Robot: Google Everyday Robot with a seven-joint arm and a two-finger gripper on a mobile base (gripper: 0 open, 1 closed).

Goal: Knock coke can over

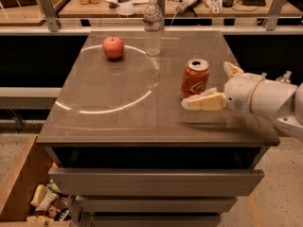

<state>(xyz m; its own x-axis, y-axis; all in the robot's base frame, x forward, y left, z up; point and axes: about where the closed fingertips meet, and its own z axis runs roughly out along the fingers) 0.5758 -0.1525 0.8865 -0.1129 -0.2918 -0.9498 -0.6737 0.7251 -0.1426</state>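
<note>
The coke can (194, 78) is red-orange with a silver top and stands upright on the right half of the grey table (118, 122). My gripper (210, 85) comes in from the right at the can's height, open. Its near finger (203, 101) reaches left across the front of the can's base. Its far finger (232, 69) sits just right of the can's top. I cannot tell whether the near finger touches the can.
A red apple (113, 47) sits at the table's back left. A clear water bottle (152, 27) stands at the back middle. A cluttered bench (142, 4) runs behind. Drawers sit below the tabletop, and a box of items (45, 202) is on the floor at left.
</note>
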